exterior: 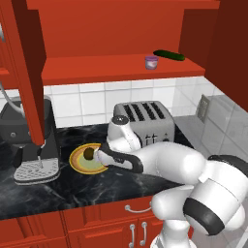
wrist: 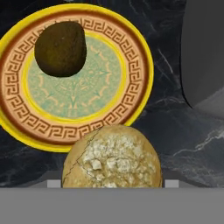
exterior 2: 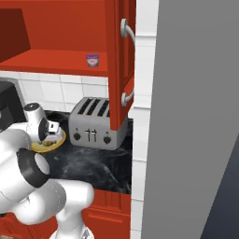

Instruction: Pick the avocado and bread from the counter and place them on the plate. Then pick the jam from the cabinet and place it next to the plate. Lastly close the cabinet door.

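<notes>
Bread held in the gripper beside the plate, avocado already on it

The gripper (exterior: 98,157) hangs low over the counter (exterior: 72,189), its jaws pinching the bread (wrist: 113,156) at the plate's (wrist: 141,57) near edge; the avocado (wrist: 60,48) lies on the plate's pale green centre, toward its far left. A toaster (exterior: 145,121) stands just right of the plate. The jam (exterior: 151,62) sits on the open cabinet (exterior: 116,68) shelf, a long dark-green vegetable (exterior: 169,55) near it on the right

White tiled wall (exterior: 92,101) — red drawers (exterior: 97,225)
</notes>
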Robot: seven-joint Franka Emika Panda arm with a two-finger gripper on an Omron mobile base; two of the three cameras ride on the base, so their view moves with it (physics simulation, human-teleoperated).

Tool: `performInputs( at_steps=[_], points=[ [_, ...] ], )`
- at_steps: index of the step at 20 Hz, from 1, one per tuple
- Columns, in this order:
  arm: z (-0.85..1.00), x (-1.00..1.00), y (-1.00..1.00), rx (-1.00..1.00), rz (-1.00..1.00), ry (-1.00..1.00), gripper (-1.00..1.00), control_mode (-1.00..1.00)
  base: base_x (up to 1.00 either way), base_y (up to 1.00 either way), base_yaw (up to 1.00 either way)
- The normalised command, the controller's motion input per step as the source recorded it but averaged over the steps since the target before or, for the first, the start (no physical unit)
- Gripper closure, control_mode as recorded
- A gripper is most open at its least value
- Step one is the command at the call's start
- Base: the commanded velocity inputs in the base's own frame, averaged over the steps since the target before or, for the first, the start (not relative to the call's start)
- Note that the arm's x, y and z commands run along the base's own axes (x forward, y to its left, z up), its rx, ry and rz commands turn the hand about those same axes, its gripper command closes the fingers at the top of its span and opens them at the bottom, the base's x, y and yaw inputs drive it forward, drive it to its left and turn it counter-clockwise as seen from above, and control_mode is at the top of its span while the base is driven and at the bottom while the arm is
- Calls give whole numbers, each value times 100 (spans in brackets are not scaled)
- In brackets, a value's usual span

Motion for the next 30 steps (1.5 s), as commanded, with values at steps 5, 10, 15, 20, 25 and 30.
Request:
performInputs(
  at_steps=[5, 10, 15, 20, 25, 30],
  points=[
    [-1, 12, 26, 0, 1, 0, 100, -100, 0, 0, 0],
    [-4, 13, 12, 0, 0, 0, 100, -100, 0, 0, 0],
    [-16, 12, 13, 0, 0, 1, 100, -100, 0, 0, 0],
    [-20, 11, 13, 0, 0, 0, 100, -100, 0, 0, 0],
    [-8, 5, 7, 0, 0, 0, 100, -100, 0, 0, 0],
    [-15, 5, 8, 0, 0, 0, 100, -100, 0, 0, 0]
  ],
)
